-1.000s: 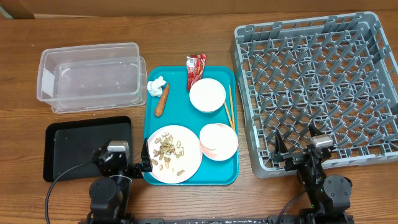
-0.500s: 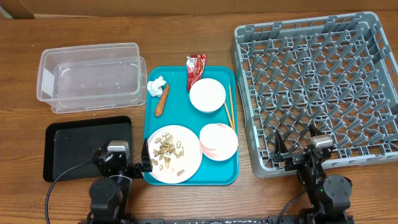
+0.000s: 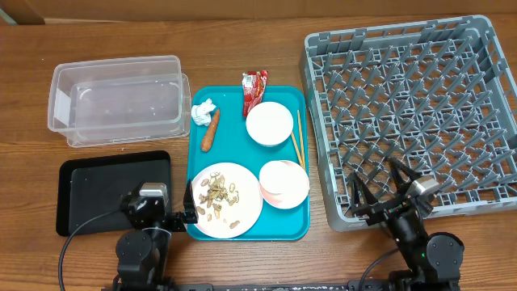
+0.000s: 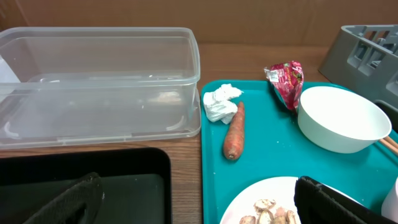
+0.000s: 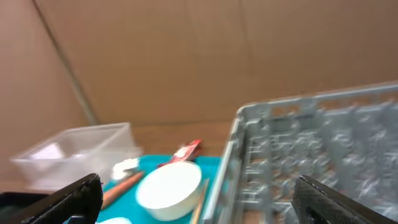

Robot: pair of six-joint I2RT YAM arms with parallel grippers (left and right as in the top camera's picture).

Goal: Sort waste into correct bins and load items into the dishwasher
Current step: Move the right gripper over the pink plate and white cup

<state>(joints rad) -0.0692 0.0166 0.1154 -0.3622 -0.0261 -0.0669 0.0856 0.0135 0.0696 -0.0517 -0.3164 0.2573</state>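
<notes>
On the teal tray [image 3: 242, 149] lie a red wrapper [image 3: 254, 90], a paper wad [image 3: 202, 111], a carrot [image 3: 211, 129], chopsticks [image 3: 300, 139], a white bowl [image 3: 270, 123], another white dish [image 3: 283, 183] and a plate [image 3: 242, 214] with peanut shells [image 3: 218, 196]. Left of it are the clear tub [image 3: 117, 97] and the black tray [image 3: 105, 190]. The grey dish rack [image 3: 412, 113] stands on the right. My left gripper [image 3: 160, 207] is open, one finger over the black tray and one over the plate. The right gripper [image 3: 378, 187] is open at the rack's near edge.
The left wrist view has the carrot [image 4: 234, 132], wad [image 4: 219, 103], wrapper [image 4: 285, 79] and bowl [image 4: 342, 118] ahead. The right wrist view is blurred, with the bowl [image 5: 169, 190] left of the rack [image 5: 323, 149]. Bare wooden table lies along the far side.
The right gripper has swung and tilted at the rack's near edge, and its view now faces left toward the teal tray. The left arm and all objects have stayed put.
</notes>
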